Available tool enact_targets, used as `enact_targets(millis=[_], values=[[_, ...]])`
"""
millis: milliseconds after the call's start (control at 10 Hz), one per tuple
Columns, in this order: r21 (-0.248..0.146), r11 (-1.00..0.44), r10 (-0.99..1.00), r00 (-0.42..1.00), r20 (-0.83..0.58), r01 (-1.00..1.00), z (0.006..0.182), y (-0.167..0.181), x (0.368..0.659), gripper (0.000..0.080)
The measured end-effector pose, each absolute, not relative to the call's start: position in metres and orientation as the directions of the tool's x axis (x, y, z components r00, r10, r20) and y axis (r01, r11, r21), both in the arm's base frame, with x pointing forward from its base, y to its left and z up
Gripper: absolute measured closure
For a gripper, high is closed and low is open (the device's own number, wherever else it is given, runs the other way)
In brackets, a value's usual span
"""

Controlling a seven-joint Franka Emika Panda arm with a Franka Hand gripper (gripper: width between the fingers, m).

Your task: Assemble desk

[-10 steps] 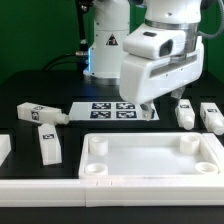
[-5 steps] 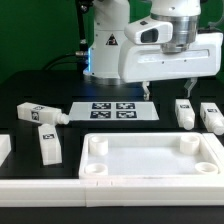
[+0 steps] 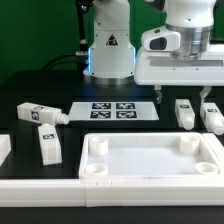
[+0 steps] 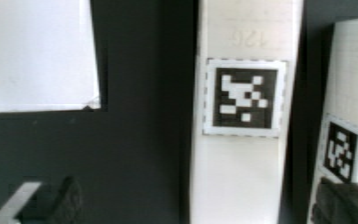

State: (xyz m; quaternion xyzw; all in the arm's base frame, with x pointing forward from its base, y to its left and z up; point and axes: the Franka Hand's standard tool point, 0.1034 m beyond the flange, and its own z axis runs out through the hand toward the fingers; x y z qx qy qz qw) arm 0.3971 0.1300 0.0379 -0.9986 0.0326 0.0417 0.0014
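Note:
The desk's white tabletop, rimmed and with round corner sockets, lies near the front of the table. Two tagged legs lie at the exterior view's left. Two more lie at its right. My gripper hangs open above the right pair, holding nothing. In the wrist view one tagged leg runs lengthwise between my dark fingertips, under the gripper. The other leg shows at the picture's edge.
The marker board lies behind the tabletop; its corner shows in the wrist view. A long white rail runs along the front edge. A white piece sits at the far left. The robot base stands behind.
My gripper has moved toward the exterior view's right, from over the marker board to above the two right-hand legs. It stayed open. No part has moved.

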Motion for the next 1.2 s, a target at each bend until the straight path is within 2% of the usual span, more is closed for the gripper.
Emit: enact_targets(millis=[400, 800, 900, 1000, 1100, 1200], values=[[-0.002, -0.998, -0.063, 0.994, -0.090, -0.064, 0.019, 0.134, 0.390, 0.0150], [-0.010, -0.999, -0.031, 0.996, -0.088, -0.032, 0.013, 0.128, 0.389, 0.0150], [-0.011, -0.999, -0.030, 0.996, -0.088, -0.031, 0.013, 0.128, 0.389, 0.0240], [-0.013, -1.000, -0.006, 0.996, -0.088, -0.008, 0.013, 0.128, 0.389, 0.0240], [-0.019, -0.995, 0.095, 0.990, -0.107, 0.094, 0.016, 0.122, 0.391, 0.0417], [-0.030, -0.981, 0.193, 0.974, -0.117, 0.190, 0.026, 0.111, 0.402, 0.0520]])
